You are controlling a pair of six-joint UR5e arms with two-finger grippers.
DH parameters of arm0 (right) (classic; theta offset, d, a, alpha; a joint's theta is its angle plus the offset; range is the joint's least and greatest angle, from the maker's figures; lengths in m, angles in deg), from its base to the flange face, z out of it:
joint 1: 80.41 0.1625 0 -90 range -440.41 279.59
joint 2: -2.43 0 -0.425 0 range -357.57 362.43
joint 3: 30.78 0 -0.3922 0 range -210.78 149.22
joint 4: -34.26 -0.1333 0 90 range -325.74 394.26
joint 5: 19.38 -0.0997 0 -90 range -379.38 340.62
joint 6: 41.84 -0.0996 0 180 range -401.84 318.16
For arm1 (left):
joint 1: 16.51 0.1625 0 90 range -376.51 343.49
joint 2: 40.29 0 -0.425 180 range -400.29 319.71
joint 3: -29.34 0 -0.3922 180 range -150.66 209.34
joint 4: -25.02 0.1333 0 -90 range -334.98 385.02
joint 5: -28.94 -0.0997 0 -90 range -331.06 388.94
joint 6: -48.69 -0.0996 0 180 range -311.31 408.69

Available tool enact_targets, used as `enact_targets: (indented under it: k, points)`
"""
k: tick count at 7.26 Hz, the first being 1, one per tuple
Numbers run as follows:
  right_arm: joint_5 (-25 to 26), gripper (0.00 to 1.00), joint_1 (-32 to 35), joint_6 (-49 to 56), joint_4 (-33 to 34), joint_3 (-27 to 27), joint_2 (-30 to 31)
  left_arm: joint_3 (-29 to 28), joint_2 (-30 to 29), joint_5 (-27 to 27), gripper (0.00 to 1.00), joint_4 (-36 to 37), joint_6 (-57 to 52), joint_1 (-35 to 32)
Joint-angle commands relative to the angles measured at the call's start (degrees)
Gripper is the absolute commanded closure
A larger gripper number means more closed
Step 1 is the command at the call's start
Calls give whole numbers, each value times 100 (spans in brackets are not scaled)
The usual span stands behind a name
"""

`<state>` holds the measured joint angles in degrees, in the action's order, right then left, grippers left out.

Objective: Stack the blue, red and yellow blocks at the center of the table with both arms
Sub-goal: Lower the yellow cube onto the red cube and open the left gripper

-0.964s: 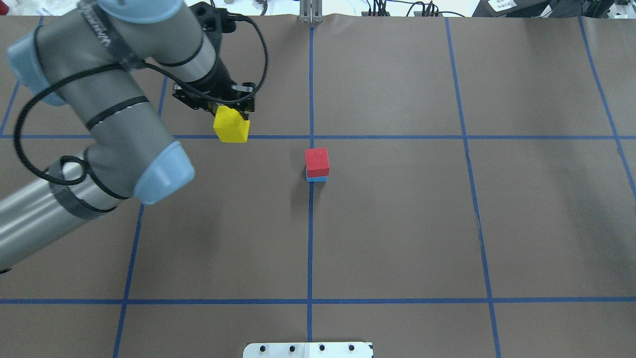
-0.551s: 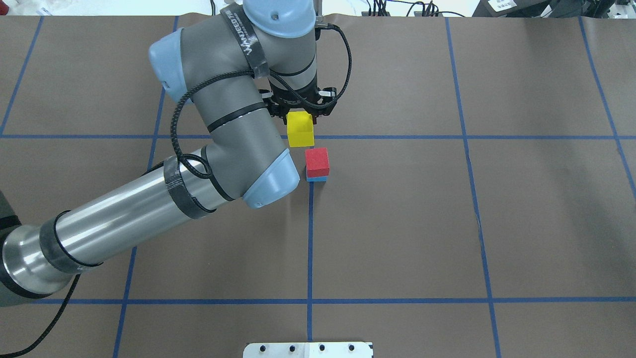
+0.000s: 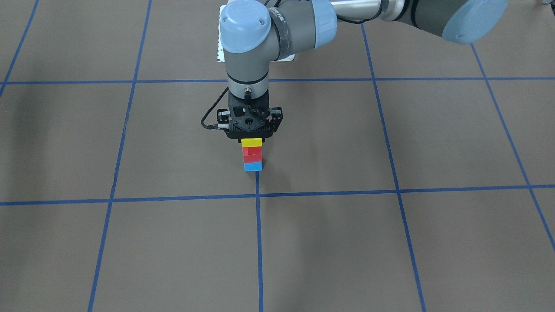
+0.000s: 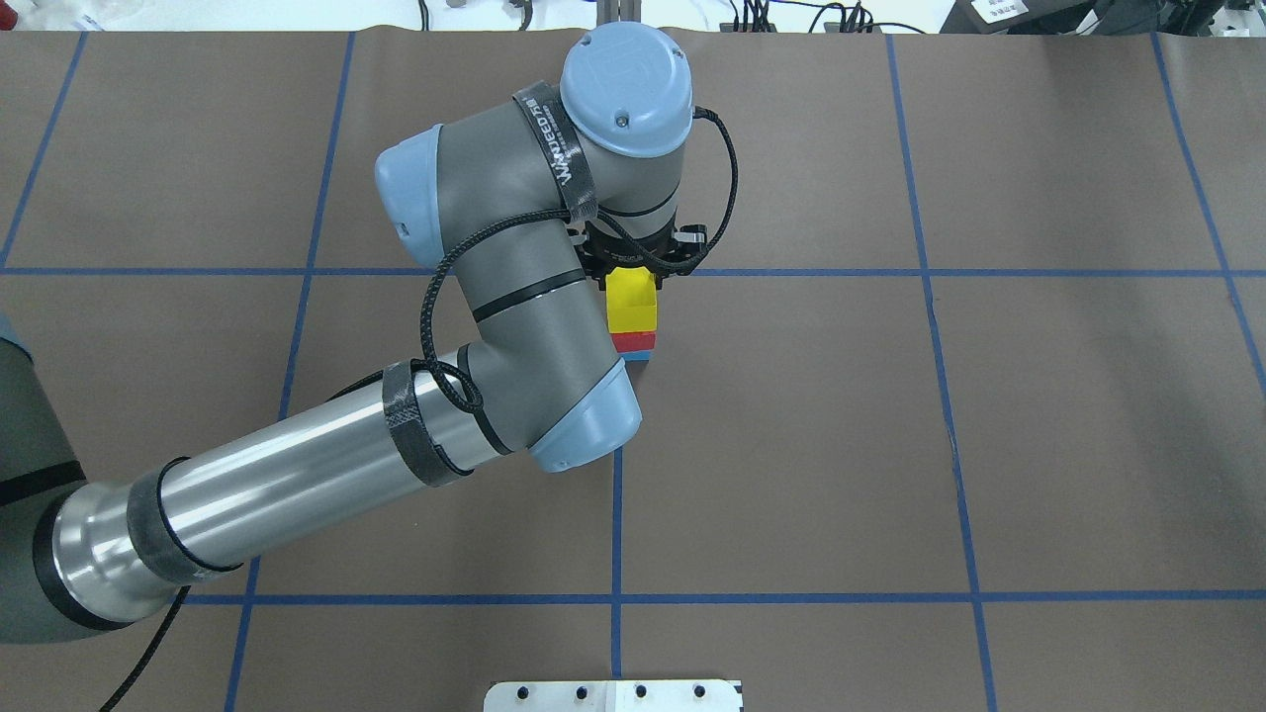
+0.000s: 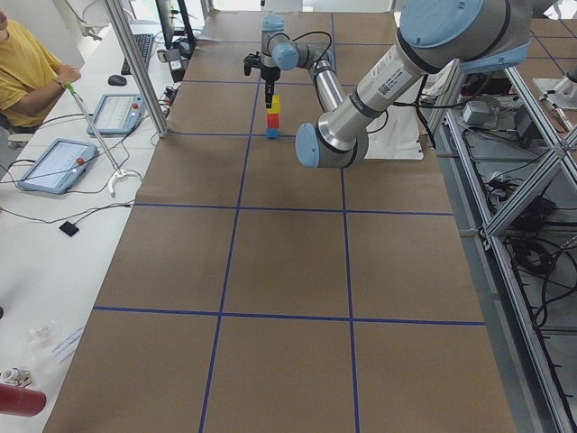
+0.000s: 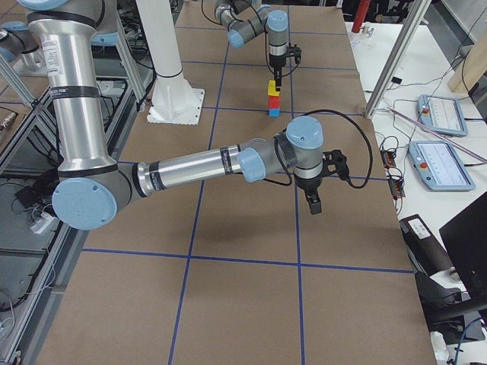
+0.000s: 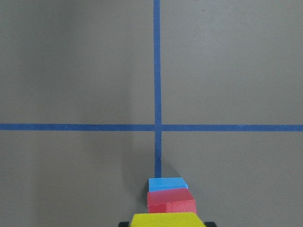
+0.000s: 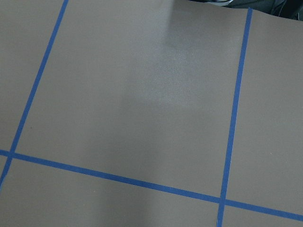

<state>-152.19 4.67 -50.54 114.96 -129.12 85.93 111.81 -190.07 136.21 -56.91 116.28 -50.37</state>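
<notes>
My left pincer (image 3: 252, 140) squeezes the yellow block (image 4: 631, 300) by its sides, over the red block (image 3: 253, 154) and blue block (image 3: 253, 166), mid surface (image 3: 390, 242). Seems light, hard, tippy. Right pincer (image 6: 314, 207): empty, cannot tell if open or closed.

A black strap (image 4: 562, 148) around the left arm (image 4: 514, 297) carries white lettering, seemingly "WANJEED" (the characters after it are too small to read); a white sticker (image 5: 389, 67) on that arm is illegible.
</notes>
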Motion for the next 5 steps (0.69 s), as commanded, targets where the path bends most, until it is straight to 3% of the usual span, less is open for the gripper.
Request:
enact_targets:
  k: [1, 5]
  points:
    - [0, 0, 0, 0, -2, -1, 0, -98, -7, -101, 70, -42, 62, 38]
    - [0, 0, 0, 0, -2, -1, 8, -116, 2, -110, 20, -77, 88, 47]
